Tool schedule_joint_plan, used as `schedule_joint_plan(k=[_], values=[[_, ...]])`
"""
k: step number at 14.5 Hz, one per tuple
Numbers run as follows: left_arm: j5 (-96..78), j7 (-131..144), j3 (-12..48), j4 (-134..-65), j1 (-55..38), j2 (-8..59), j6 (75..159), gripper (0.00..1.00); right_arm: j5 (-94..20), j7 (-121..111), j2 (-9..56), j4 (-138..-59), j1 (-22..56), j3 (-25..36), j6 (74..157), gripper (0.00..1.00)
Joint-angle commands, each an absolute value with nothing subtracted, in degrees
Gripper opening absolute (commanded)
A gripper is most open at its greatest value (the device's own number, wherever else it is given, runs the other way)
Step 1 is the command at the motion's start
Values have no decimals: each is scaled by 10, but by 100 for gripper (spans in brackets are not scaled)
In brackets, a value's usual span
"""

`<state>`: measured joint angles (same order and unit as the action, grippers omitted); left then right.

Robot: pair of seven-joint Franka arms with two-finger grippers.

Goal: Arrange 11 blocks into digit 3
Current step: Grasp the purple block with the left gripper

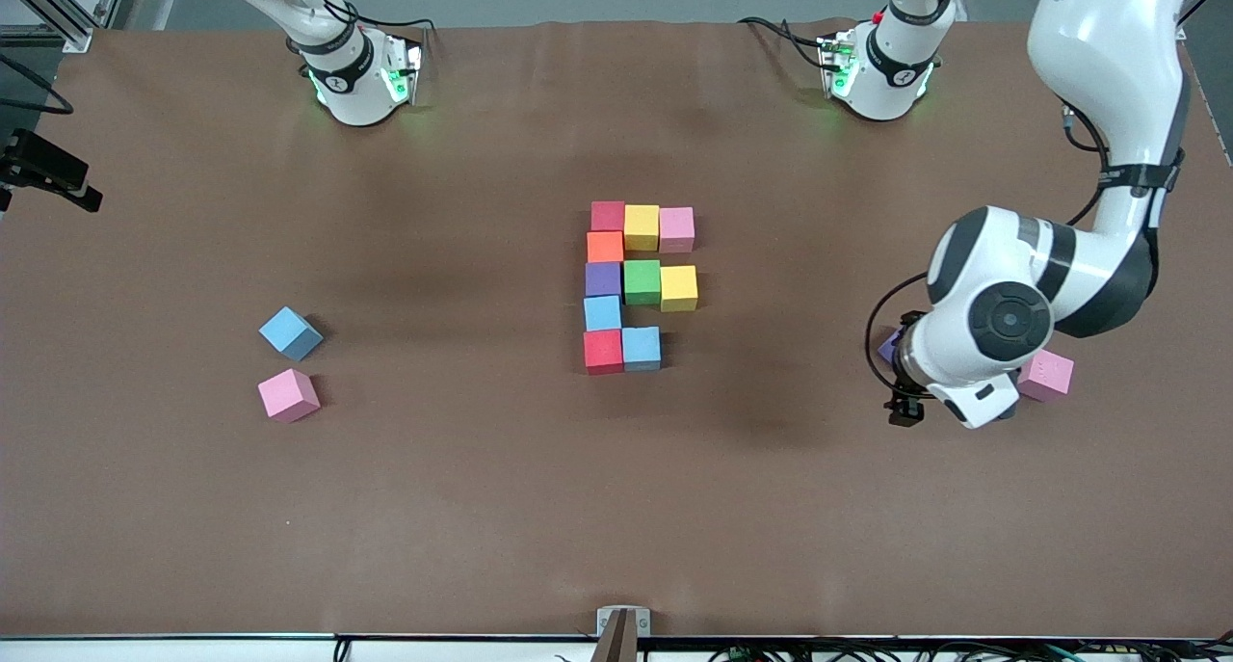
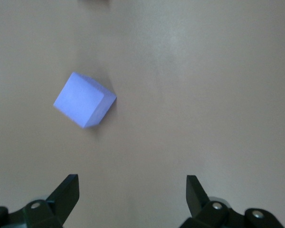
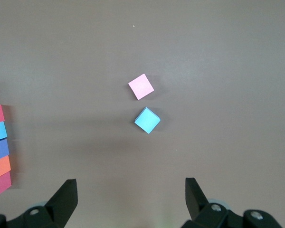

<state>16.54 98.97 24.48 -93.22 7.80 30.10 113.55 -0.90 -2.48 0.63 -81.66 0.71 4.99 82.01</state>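
Your left arm bends low, its left gripper [image 2: 132, 199] spread wide and empty over the purple block [image 2: 84, 99] near its table end. The right gripper [image 3: 131, 199] waits wide and empty. The unfinished digit 3 [image 1: 636, 284] sits mid-table, open cloth around.

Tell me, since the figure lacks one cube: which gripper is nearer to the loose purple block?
Left. The left gripper hangs open just over the purple block at the left arm's end of the table. The right gripper, open, waits high up at the right arm's end.
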Motion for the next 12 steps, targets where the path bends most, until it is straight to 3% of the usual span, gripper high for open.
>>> schedule_joint_plan(k=[1,4,12], values=[[172,949,292,-1032,152,256,1179,99,-6,-25,7,-812,6,49,814,100],[177,850,293,-1093,188,243,1215,99,-6,-25,7,-812,6,49,813,100],[196,687,292,-1177,211,254,1315,99,-7,-25,7,-812,7,49,814,100]])
